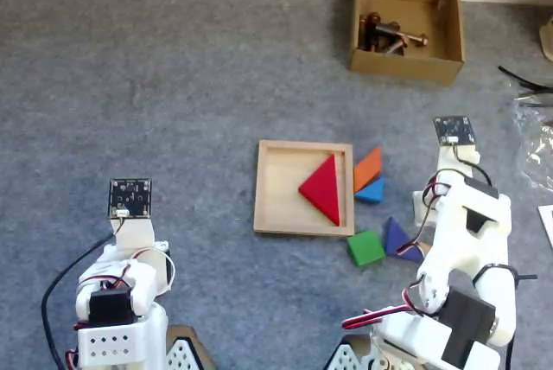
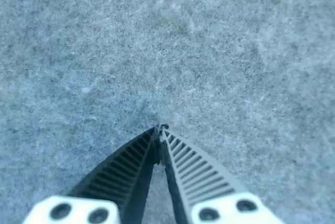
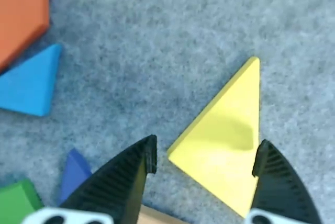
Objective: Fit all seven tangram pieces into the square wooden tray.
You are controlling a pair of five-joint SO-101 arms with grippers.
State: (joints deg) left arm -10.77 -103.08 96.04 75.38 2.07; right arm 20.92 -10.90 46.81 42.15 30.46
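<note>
High view looks down on a grey felt-covered table [image 1: 173, 111] with the square wooden tray [image 1: 281, 190] lying flat near its middle, a little toward the right arm [image 1: 467, 232]. One red triangle [image 1: 323, 188] lies inside the tray against its right side, and the other tray floor is bare wood. Just outside the tray's right rim sit an orange piece [image 1: 367, 168] and, touching it on the near side, a light blue triangle [image 1: 371, 189]. A green square [image 1: 365, 248] lies just off the tray's near right corner, with a dark blue triangle [image 1: 396, 236] just beside it, next to the right arm. A yellow triangle [image 3: 225, 145] lies flat on the felt between the spread jaws of the right gripper [image 3: 207, 148], which is open and has not closed on it. The left arm [image 1: 121, 275] stands at the table's near left corner, well apart from the tray; the left gripper [image 2: 159, 130] is closed with its tips together, holding nothing, over bare felt. A cardboard box [image 1: 406, 54] sits at the far edge.
</note>
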